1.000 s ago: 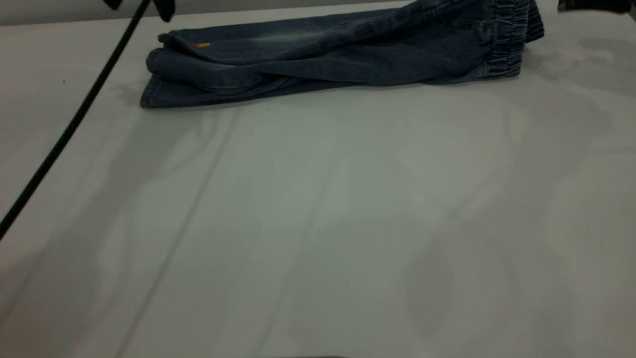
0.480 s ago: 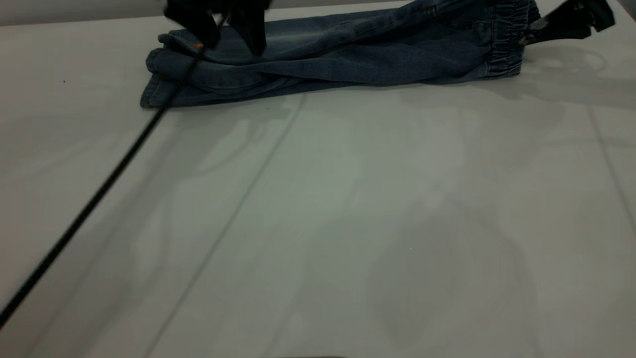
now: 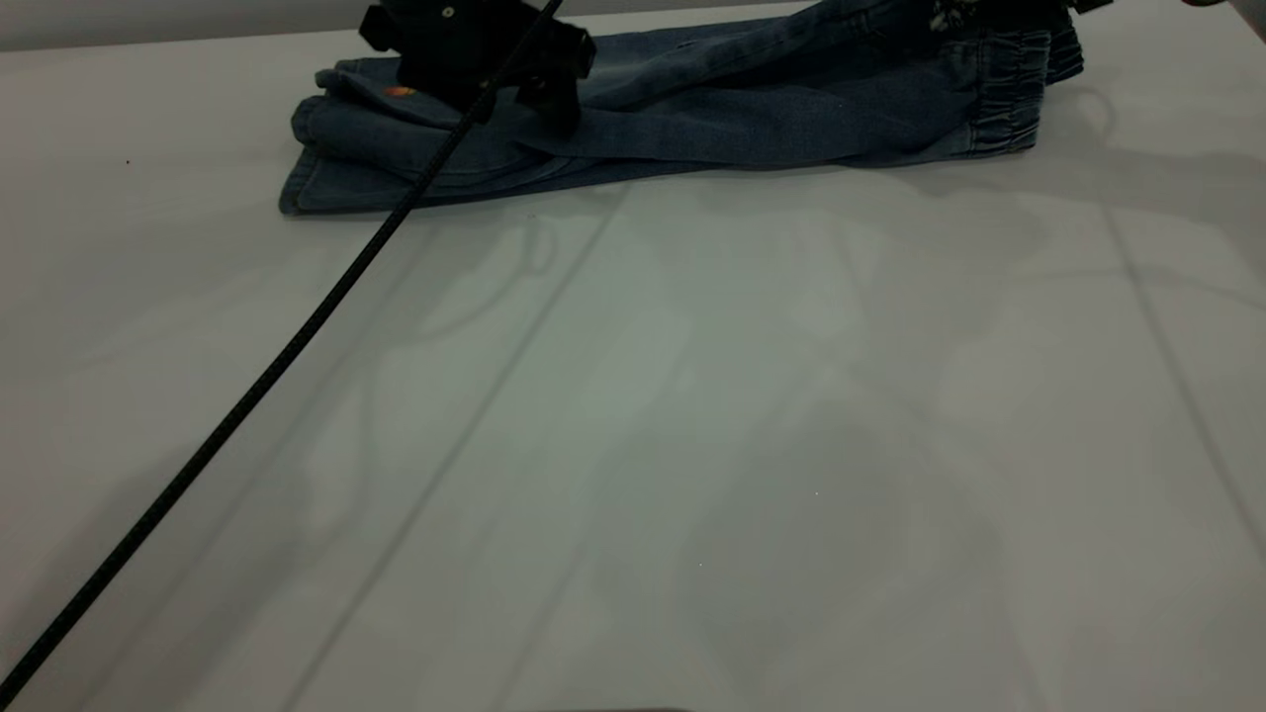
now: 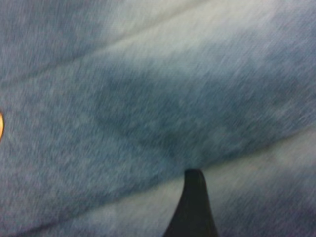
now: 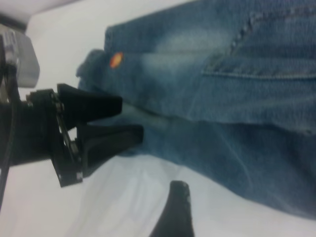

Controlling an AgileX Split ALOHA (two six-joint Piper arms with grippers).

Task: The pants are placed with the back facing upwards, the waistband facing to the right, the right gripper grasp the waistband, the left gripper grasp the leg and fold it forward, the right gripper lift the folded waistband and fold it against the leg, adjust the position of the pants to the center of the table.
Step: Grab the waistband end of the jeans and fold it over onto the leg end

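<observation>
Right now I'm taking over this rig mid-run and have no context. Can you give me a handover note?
Left gripper: open, down on the leg end of the pants, with nothing clamped.
Right gripper: above the waistband, mostly out of view.
The pants lie at the far side of the table, waistband to the right.
Done, apparently: the lengthwise fold, as the legs look stacked.
Left: fold the waistband over to the leg, then move the pants to the table's centre.
</observation>
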